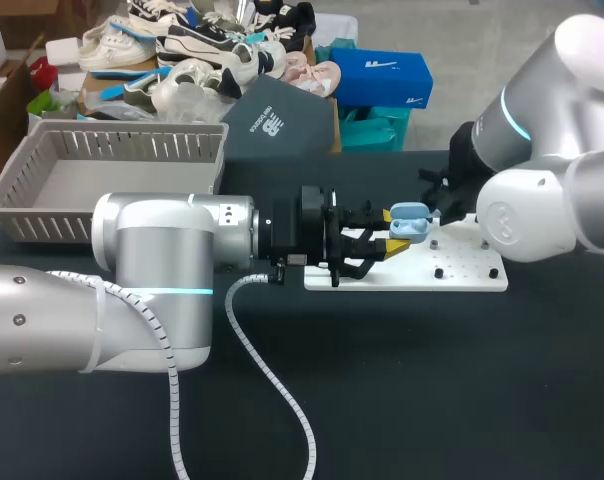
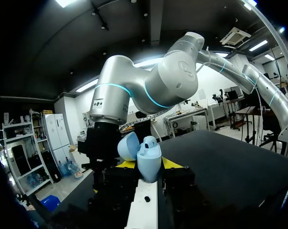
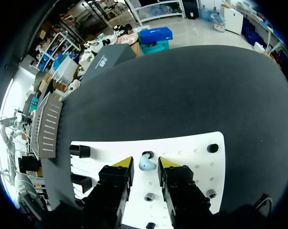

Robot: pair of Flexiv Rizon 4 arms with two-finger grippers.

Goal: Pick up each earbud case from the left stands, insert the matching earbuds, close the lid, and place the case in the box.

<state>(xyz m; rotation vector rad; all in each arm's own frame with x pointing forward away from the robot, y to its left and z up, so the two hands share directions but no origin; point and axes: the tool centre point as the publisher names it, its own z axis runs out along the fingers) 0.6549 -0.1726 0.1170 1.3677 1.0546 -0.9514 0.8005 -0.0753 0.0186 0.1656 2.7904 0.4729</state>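
My left gripper (image 1: 396,233) is shut on a light blue earbud case (image 1: 410,222), held just above the left part of the white board (image 1: 462,277). In the left wrist view the case (image 2: 149,164) stands upright between the yellow tips, with its lid (image 2: 127,145) swung open. My right gripper (image 3: 145,163) points down at the board (image 3: 191,152). A light blue earbud (image 3: 147,164) lies there between its yellow fingertips (image 3: 123,162), with a small gap on one side. In the head view my right arm (image 1: 542,190) hides part of that gripper.
Black stand pegs (image 3: 79,151) rise from the board's left end, and small sockets dot its surface. A grey slatted basket (image 1: 82,180) sits at the table's back left. Beside it lies a dark grey box (image 1: 277,125).
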